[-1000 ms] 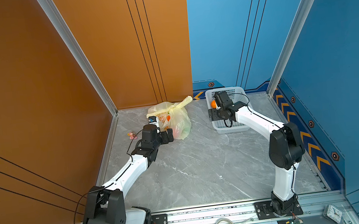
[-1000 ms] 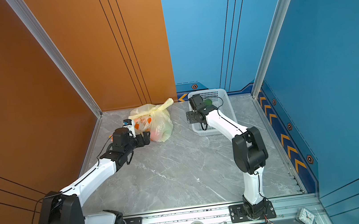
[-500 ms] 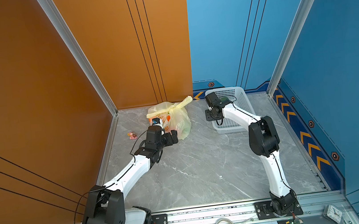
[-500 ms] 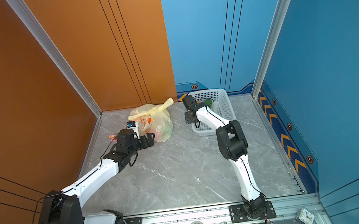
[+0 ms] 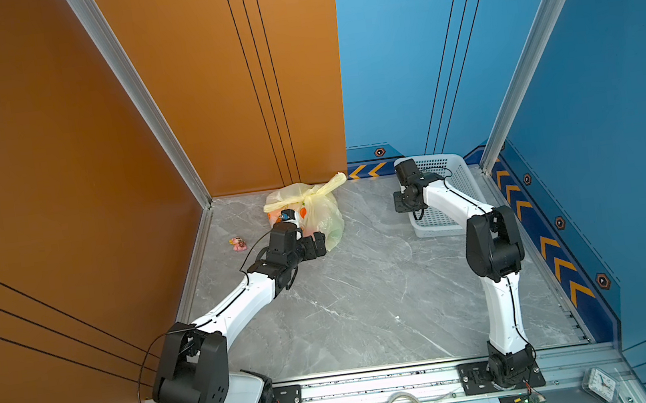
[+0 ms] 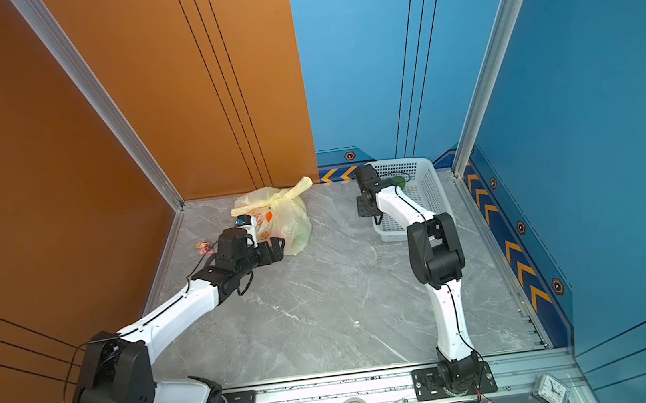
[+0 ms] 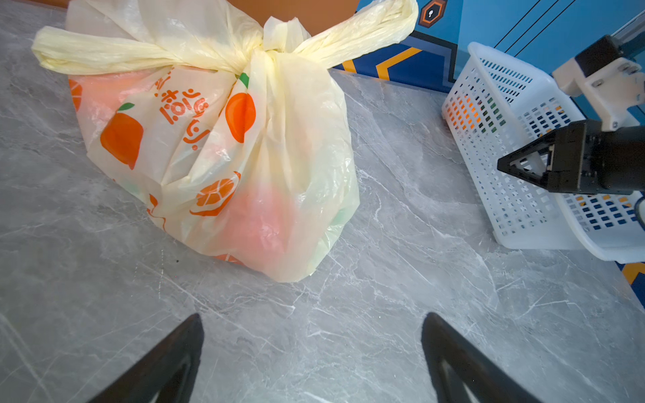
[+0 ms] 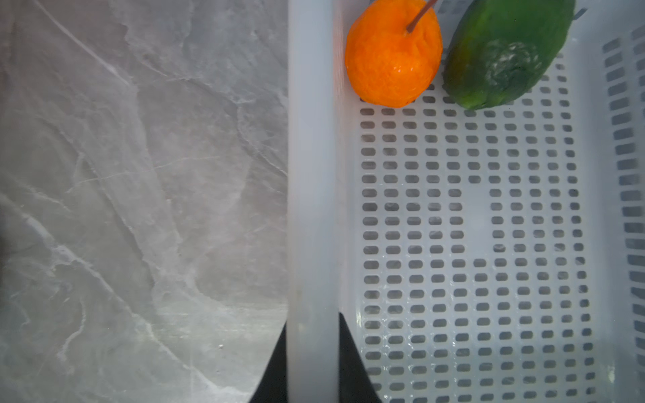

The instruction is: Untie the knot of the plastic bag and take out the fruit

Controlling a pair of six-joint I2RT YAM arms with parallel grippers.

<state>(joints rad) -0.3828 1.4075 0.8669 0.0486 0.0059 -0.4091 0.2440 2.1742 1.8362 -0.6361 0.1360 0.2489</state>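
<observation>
The plastic bag sits tied at the back of the table, also in both top views. Its knot joins two long handle strips on top. Fruit shows as reddish and green shapes through the plastic. My left gripper is open just in front of the bag, with nothing between its fingers. My right gripper is shut on the white basket's rim, one finger on each side. An orange fruit and a green fruit lie inside the basket.
The white perforated basket stands at the back right, by the blue wall. A tiny pink toy figure lies left of the bag, near the orange wall.
My right gripper moved from over the basket's inside to its left rim and closed on it. My left arm shifted slightly toward the bag's front, still open.
</observation>
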